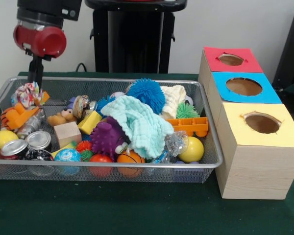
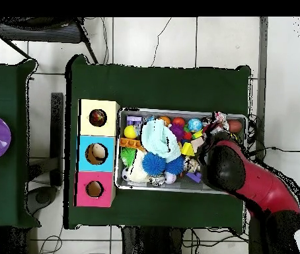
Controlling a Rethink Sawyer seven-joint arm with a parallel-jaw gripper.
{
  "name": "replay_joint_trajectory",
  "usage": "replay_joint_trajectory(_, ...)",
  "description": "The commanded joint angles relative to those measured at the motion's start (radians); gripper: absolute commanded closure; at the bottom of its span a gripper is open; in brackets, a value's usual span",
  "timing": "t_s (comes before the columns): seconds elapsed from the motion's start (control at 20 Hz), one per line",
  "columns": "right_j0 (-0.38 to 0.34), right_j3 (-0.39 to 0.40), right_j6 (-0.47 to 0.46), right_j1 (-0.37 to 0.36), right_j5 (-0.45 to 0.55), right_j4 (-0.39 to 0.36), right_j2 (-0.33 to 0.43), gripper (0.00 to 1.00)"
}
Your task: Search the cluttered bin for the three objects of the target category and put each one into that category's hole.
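Reaching into cluttered bin (image 1: 206, 105), gripper (image 1: 36, 81) fingers visible, closed on crumpled multicoloured cloth.

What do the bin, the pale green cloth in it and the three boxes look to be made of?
The bin: silver wire mesh, seemingly metal, with a rounded shiny rim. The pale green cloth: soft crinkled fabric, matte. The three boxes: light wood, grain visible, with matte coloured tops, perhaps paper.

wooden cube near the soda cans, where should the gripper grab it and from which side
Judging by its pose, take the wooden cube from straight above, closing on its two flat upright side faces. Its top face is bare and level, while the soda cans and yellow block crowd its sides.
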Motion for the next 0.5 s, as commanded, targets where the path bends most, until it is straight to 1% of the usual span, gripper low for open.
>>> replay_joint_trajectory(0.05, 0.086, 0.052, 0.144, -0.087, 0.112, 0.072, 0.084, 1.0)
replay_joint_trajectory(0.2, 0.125, 0.041, 0.156, -0.085, 0.102, 0.094, 0.079, 1.0)
replay_joint_trajectory(0.3, 0.142, 0.037, 0.162, -0.08, 0.089, 0.113, 0.09, 1.0)
replay_joint_trajectory(0.4, 0.159, 0.035, 0.173, -0.068, 0.055, 0.13, 0.105, 1.0)
replay_joint_trajectory(0.5, 0.194, 0.022, 0.19, -0.052, 0.038, 0.156, 0.095, 1.0)
